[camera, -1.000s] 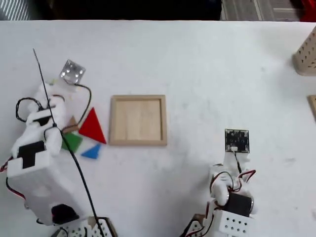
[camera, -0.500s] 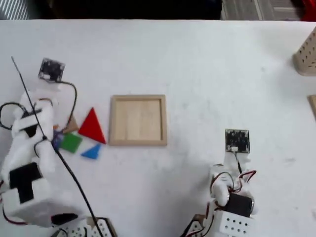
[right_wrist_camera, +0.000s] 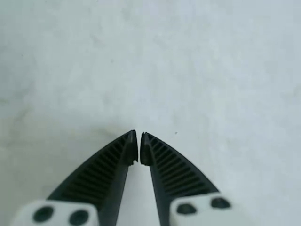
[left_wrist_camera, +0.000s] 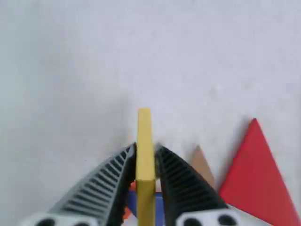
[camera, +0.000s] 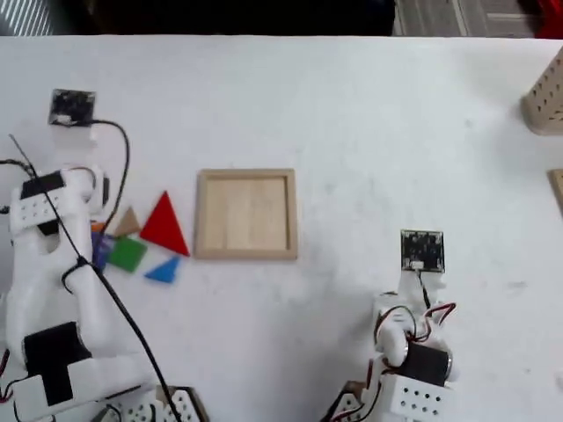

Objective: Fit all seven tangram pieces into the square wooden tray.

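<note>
The square wooden tray (camera: 245,214) lies on the white table with nothing in it. Left of it sit a red triangle (camera: 164,225), a tan triangle (camera: 127,222), a green piece (camera: 128,253), a small blue triangle (camera: 164,270) and a dark blue piece (camera: 99,251). My left gripper (left_wrist_camera: 145,149) is shut on a yellow piece (left_wrist_camera: 145,155) held on edge, above the pile; the red triangle (left_wrist_camera: 254,174) and tan triangle (left_wrist_camera: 202,165) lie beside it. The left arm (camera: 48,220) stands at the table's left. My right gripper (right_wrist_camera: 139,145) is shut with nothing in it, over bare table.
The right arm (camera: 413,343) rests near the front edge, right of the tray. A perforated wooden block (camera: 545,97) stands at the far right edge. A cable (camera: 106,290) trails from the left arm.
The left arm has swung away to the left and risen from the pile, uncovering the green and dark blue pieces. The right arm has kept still.
</note>
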Available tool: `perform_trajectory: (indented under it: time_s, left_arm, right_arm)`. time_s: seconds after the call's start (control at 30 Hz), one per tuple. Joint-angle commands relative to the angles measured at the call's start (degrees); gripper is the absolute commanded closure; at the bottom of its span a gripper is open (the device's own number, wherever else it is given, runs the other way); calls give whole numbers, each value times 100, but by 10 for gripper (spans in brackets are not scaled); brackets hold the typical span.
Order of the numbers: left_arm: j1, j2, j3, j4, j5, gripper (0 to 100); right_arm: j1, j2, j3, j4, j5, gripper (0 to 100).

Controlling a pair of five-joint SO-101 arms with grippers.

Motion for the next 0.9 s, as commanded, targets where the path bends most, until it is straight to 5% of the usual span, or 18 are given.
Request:
perform_trajectory:
  time_s: [0.0,0.43,0.77,0.87]
  left_arm:
    - [910,-321,-378,299,88,944]
    - [3574,-277,-369,281,114,978]
    - [4497,-277,-334,255,44,972]
    - [4752,-268,-308,281,-492,902]
  right_arm:
    - [-48,-31,-18,-66,-9,980]
    - [-40,-31,-18,-66,-9,980]
    - [-48,-31,-18,-66,-9,980]
    - [-48,-31,-18,-66,-9,980]
